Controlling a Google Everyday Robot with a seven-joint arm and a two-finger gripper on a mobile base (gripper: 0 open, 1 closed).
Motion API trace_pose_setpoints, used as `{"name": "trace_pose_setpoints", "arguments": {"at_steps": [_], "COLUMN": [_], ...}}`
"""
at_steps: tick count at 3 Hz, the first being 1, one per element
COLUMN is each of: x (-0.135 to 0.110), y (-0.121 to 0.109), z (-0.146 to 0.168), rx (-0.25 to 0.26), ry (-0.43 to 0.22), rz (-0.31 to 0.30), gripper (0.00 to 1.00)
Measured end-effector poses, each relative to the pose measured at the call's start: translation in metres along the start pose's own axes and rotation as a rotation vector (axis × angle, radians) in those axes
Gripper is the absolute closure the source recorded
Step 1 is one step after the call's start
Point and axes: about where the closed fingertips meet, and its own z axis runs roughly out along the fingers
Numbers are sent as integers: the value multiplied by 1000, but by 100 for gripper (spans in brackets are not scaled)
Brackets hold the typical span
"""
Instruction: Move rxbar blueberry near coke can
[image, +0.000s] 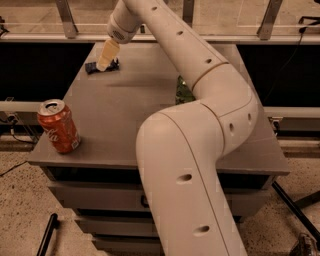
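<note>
Pretty plain setup here: a flat grey tabletop (120, 115) sits on a grey cabinet with drawers (100, 195), on a speckled beige floor (20, 210). Behind it runs a pale horizontal rail (50, 37) with slanted grey metal posts (66, 19), and below the rail it's just dark. A black tube (46, 235) lies on the floor at lower left. The tool (107, 56) hangs over the tabletop's far left corner.

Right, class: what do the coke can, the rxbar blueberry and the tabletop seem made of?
The coke can looks like painted metal, its top silver and glinting. The rxbar blueberry: a thin dark wrapper, foil or plastic, hard to tell. The tabletop: matte grey, perhaps laminate. The gripper is at the bar, far left.
</note>
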Motion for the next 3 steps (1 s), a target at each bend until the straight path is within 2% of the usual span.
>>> {"name": "trace_pose_setpoints", "arguments": {"at_steps": [1,3], "x": [13,35], "y": [11,17], "z": [16,45], "rx": [-42,-107], "ry": [20,-1], "rz": [43,152], "gripper": [0,0]}}
